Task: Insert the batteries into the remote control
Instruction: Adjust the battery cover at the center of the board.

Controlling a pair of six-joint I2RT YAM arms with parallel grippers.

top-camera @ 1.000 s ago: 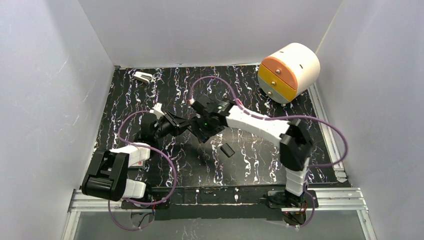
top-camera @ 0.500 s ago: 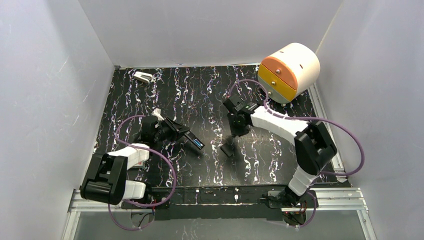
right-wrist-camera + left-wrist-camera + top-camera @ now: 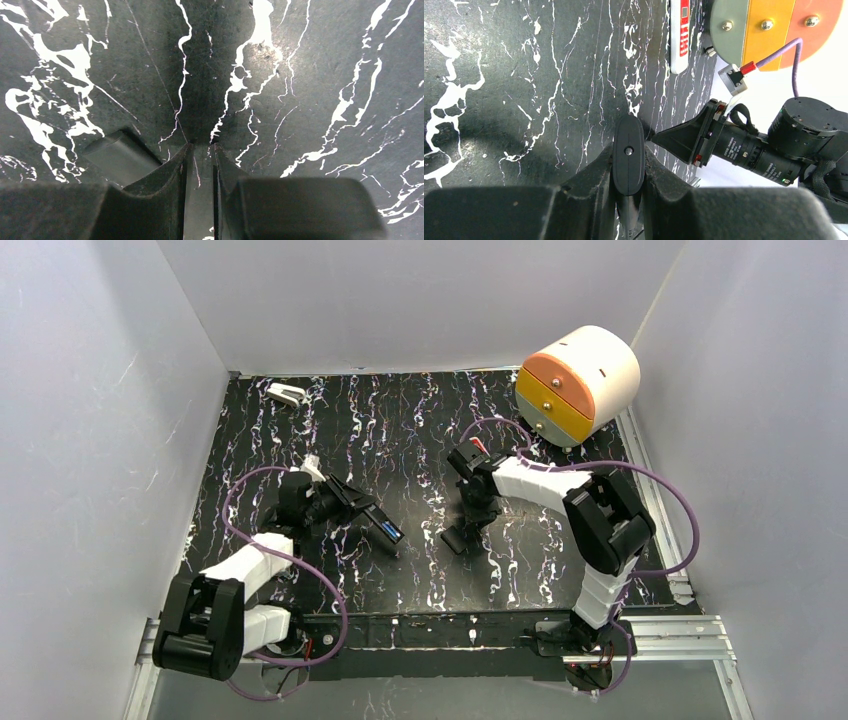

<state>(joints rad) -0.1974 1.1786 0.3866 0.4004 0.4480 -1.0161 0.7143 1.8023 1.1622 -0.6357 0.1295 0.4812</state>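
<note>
the left gripper is clenched on the black remote control, which sits in the left half of the table, between the left edge and the centre. in the left wrist view the 2 fingers press on both narrow sides of the remote, seen edge-on. the free end of the remote points toward the table centre and the near edge. 1 blue battery shows in the open bay at that end. other batteries cannot be made out. whether the remote touches the table cannot be told.

the right gripper points down close to the table centre. its jaws are drawn nearly together with a narrow slit left between them. only the table surface shows in the slit, and nothing is grasped. a small flat black cover lies on the table just beside the right gripper, on the side toward the near edge. in the right wrist view the cover is left of the fingers and apart from them.

a rounded drawer unit with orange and yellow fronts stands at the far right corner. a small white object lies near the far left corner. a slim white device with red markings lies near the drawer unit.
</note>
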